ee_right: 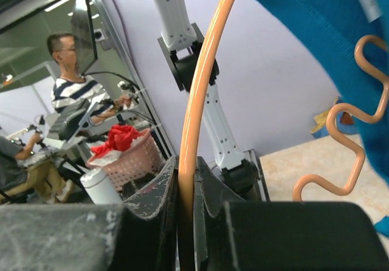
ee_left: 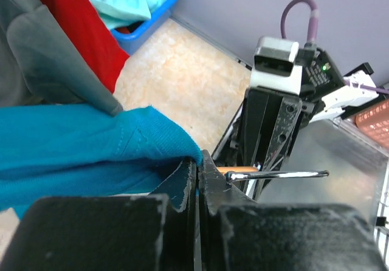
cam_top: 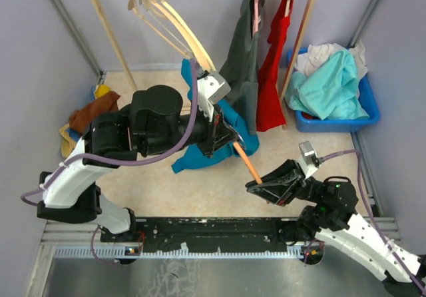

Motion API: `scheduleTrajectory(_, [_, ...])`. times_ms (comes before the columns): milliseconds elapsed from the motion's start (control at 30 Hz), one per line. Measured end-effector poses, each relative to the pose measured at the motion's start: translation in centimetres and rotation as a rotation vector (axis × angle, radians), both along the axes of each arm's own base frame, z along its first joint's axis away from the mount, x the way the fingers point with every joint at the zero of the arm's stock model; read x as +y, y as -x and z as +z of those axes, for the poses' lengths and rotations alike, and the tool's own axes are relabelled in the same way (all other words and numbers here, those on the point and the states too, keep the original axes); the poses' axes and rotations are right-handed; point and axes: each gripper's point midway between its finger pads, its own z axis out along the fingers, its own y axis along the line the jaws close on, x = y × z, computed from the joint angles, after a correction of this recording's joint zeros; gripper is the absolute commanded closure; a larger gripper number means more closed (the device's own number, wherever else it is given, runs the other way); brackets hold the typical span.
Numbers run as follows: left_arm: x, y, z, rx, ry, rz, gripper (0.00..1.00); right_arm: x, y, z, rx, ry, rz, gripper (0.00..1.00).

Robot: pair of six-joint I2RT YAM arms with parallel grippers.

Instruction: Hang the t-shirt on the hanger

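Note:
The deep teal-blue t-shirt (cam_top: 192, 158) hangs in mid-air at the centre, bunched around my left gripper (cam_top: 228, 137). The left wrist view has that gripper (ee_left: 199, 166) shut on the t-shirt's (ee_left: 73, 149) edge. The thin orange hanger (cam_top: 251, 166) slants out from under the cloth down to my right gripper (cam_top: 257, 186). Seen from the right wrist, the right gripper (ee_right: 187, 183) is shut on the hanger's arm (ee_right: 203, 70). Its wavy bar (ee_right: 346, 125) pokes out below the t-shirt (ee_right: 316, 28). The silver hook (ee_left: 285, 174) lies just beyond the left fingertips.
A wooden clothes rack (cam_top: 113, 37) at the back carries cream hangers (cam_top: 166, 17), a dark grey shirt (cam_top: 243, 57) and a red garment (cam_top: 273, 77). A blue bin (cam_top: 369, 110) with an aqua garment (cam_top: 329, 87) stands at the right. Loose clothes (cam_top: 90, 114) lie at the left.

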Motion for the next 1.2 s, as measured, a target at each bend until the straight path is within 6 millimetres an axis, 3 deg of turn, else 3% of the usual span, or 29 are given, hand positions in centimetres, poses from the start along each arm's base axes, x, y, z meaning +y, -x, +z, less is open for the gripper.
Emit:
scheduleTrajectory(267, [0.3, 0.5, -2.1, 0.016, -0.028, -0.02, 1.0, -0.8, 0.5, -1.5, 0.016, 0.088, -0.026, 1.0])
scheduleTrajectory(433, [1.6, 0.8, -3.4, 0.015, -0.052, -0.007, 0.99, -1.1, 0.6, -2.0, 0.033, 0.1, -0.032, 1.0])
scheduleTrajectory(800, [4.2, 2.0, -4.7, 0.014, -0.093, -0.029, 1.0, -1.7, -0.3, -0.7, 0.056, 0.05, -0.089, 1.0])
scheduleTrajectory(1200, [3.8, 3.8, -5.0, -0.004, -0.107, -0.162, 1.0, -2.1, 0.2, 0.8, 0.053, -0.032, -0.063, 1.0])
